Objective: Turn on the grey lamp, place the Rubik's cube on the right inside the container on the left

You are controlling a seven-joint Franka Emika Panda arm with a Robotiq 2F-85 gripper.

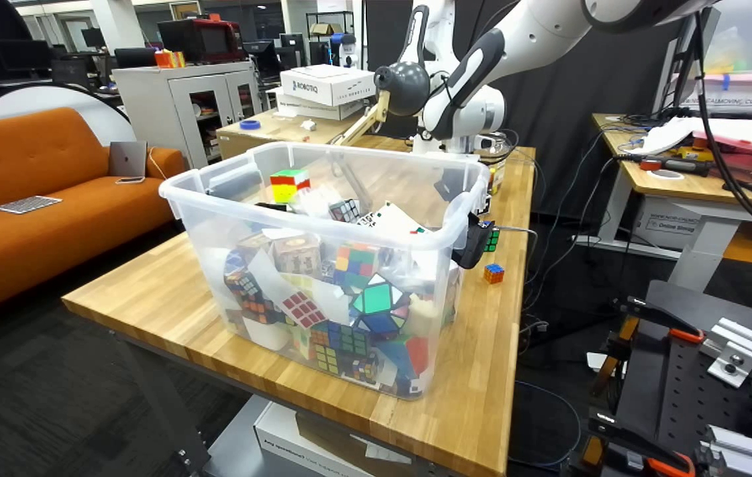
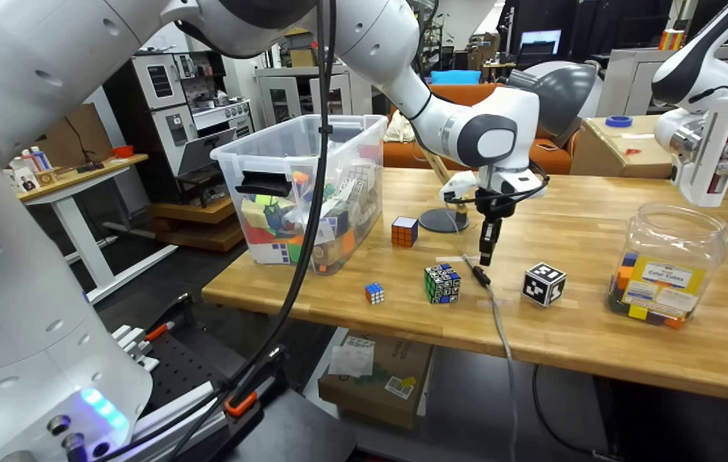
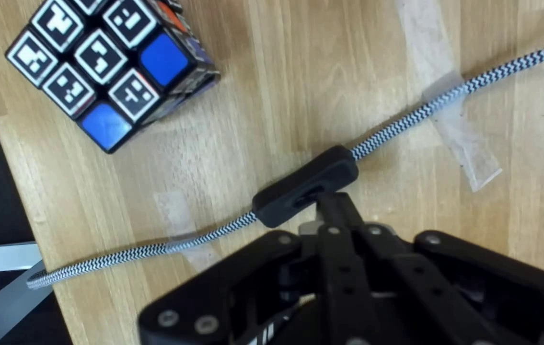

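The grey lamp (image 2: 556,96) stands on the table behind my arm; its black cord switch (image 3: 305,187) lies on the wood. My gripper (image 3: 334,196) is shut with nothing held, its tips overlapping the switch's edge at the rocker in the wrist view. Whether they touch it, I cannot tell. The container (image 1: 322,228), a see-through tub full of puzzles, is at the left in an exterior view (image 2: 299,151). Beside it are a small Rubik's cube (image 2: 374,293), an orange-sided cube (image 2: 405,231) and a tag-patterned cube (image 2: 442,283). Which one the task means is unclear.
A black-and-white marker cube (image 2: 544,284) and a clear jar (image 2: 665,256) of colour cubes stand beyond the switch. The lamp's round base (image 2: 444,220) is behind my gripper. A striped cord (image 3: 123,258), taped down, crosses the table to its front edge. Another robot arm (image 2: 710,109) stands farther back.
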